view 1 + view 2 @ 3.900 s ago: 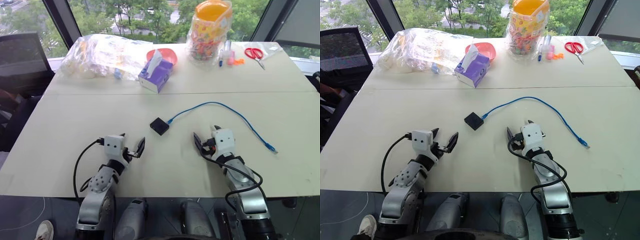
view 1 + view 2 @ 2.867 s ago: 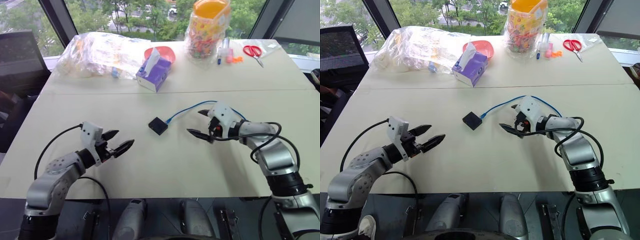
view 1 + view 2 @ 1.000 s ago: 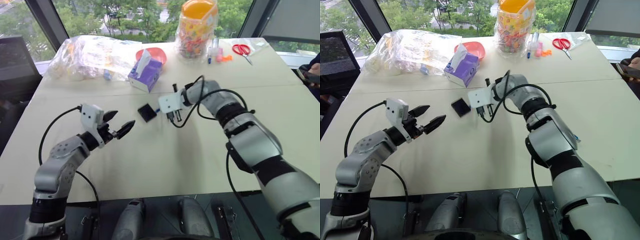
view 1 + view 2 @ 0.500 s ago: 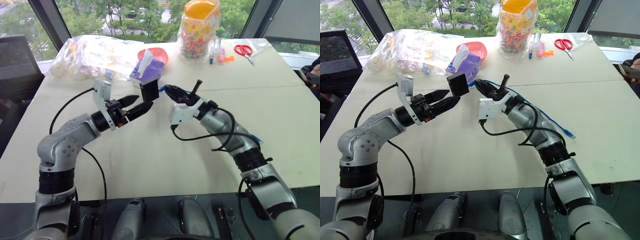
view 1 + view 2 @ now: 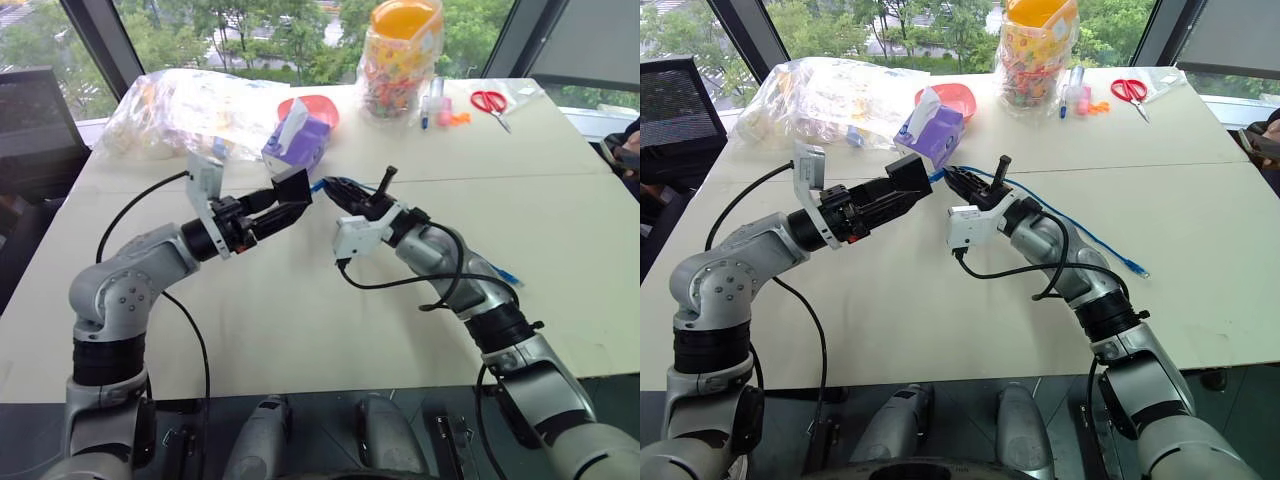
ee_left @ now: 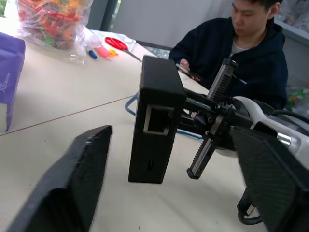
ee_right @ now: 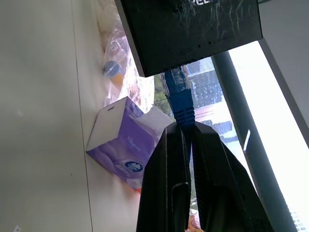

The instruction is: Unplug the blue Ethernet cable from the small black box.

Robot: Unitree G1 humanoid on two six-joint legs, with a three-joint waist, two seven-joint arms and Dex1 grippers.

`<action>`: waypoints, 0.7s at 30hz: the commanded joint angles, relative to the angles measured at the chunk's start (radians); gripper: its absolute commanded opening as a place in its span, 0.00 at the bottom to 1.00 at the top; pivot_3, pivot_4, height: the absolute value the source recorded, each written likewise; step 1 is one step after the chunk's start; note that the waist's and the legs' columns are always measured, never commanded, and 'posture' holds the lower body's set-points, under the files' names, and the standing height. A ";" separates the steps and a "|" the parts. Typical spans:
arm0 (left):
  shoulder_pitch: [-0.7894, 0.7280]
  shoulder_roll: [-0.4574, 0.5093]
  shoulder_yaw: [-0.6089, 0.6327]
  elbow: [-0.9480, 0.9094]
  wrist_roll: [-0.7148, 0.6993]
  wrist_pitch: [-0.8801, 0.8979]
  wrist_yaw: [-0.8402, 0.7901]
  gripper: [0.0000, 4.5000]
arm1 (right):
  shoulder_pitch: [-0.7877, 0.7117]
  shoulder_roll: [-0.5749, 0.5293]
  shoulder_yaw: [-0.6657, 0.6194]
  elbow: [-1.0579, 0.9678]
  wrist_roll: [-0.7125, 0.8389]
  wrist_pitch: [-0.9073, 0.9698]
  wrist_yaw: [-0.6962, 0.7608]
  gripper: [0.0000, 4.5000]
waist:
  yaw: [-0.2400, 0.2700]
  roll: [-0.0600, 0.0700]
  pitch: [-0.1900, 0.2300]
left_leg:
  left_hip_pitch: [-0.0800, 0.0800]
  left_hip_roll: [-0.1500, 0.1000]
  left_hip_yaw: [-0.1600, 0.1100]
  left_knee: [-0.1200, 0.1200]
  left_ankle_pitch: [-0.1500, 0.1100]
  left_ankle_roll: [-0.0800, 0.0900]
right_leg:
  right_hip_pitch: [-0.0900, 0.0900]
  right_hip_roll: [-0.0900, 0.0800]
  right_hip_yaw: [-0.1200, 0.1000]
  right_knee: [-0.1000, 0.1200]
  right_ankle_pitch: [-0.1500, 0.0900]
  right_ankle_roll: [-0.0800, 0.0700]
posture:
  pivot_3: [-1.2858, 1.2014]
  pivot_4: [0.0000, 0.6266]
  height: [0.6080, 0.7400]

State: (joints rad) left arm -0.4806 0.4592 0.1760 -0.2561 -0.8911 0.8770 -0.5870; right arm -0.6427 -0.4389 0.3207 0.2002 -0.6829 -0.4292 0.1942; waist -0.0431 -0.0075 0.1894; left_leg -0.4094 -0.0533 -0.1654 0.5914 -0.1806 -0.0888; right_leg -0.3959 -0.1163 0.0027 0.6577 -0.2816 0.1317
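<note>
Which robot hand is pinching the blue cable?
The right gripper: it is shut on the blue cable beside the black box. The left gripper brackets that box.

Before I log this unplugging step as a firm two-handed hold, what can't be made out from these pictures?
- Left end effector contact on the small matte-black plastic box: left wrist view shows gaps beside the box; head views too small.
- Plug latch of the thin bright-blue Ethernet cable: hidden inside the box, right wrist view.
- Cable's middle: hidden behind the right arm, head views.
</note>
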 commanded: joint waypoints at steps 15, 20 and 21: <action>0.059 0.024 -0.035 -0.012 0.077 -0.067 -0.065 0.10 | -0.004 0.018 -0.010 -0.096 0.180 -0.020 0.128 0.00 | 0.000 -0.001 0.000 | 0.000 0.000 0.000 0.000 0.000 0.000 | 0.000 0.000 0.000 0.000 0.000 0.000 | 0.52 0.24 0.90; 0.061 0.086 -0.028 -0.004 0.058 -0.048 -0.150 0.10 | -0.044 -0.003 0.003 -0.119 0.452 0.048 0.427 0.31 | -0.003 -0.001 0.001 | 0.000 0.000 0.000 0.000 0.000 0.000 | 0.000 0.000 0.000 -0.001 0.000 0.000 | 0.52 0.24 0.90; 0.061 0.099 -0.026 -0.003 0.049 -0.043 -0.174 0.10 | -0.047 -0.009 0.005 -0.132 0.517 0.094 0.506 0.45 | -0.002 -0.001 0.001 | 0.000 0.000 0.000 0.000 0.000 0.000 | 0.000 0.000 0.000 -0.001 0.000 0.000 | 0.52 0.24 0.90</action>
State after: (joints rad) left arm -0.4159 0.5496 0.1582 -0.2454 -0.8188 0.8278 -0.7203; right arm -0.6541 -0.4596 0.3170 0.1635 -0.2887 -0.3587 0.5900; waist -0.0451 -0.0082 0.1904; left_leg -0.4094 -0.0530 -0.1655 0.5913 -0.1807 -0.0885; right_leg -0.3955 -0.1163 0.0023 0.6571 -0.2816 0.1317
